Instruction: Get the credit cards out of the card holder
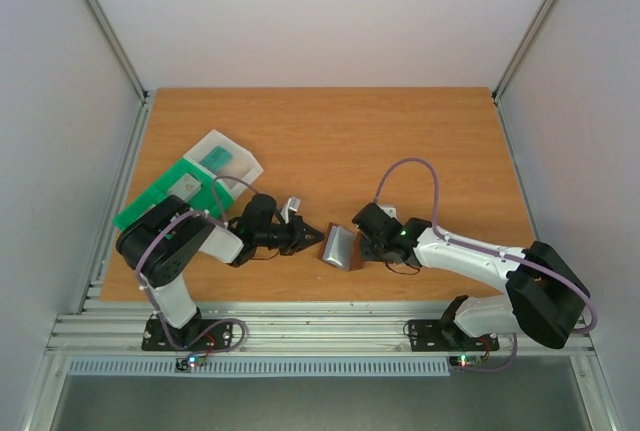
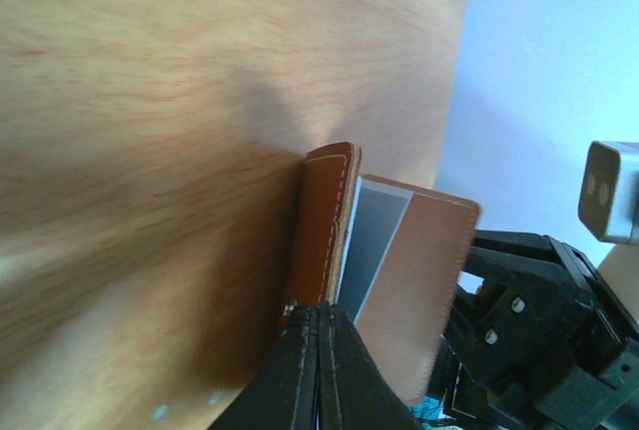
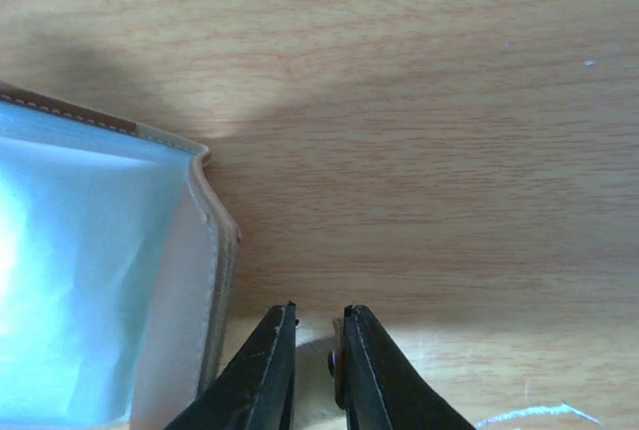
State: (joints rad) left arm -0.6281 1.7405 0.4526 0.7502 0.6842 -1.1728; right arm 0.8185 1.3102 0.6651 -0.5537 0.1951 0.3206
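The brown card holder stands partly open on the table between my grippers, its grey-blue inner face showing. In the left wrist view its brown flap runs down into my left gripper, which is shut on the flap's edge. My right gripper sits just right of the card holder, jaws a narrow gap apart with nothing between them. A pale teal glossy face shows inside the holder; I cannot tell if it is a card. The red card is hidden.
A green compartmented tray and a clear plastic box lie at the left rear, behind the left arm; a small teal rectangle lies in the box. The right arm's body fills the space beyond the holder.
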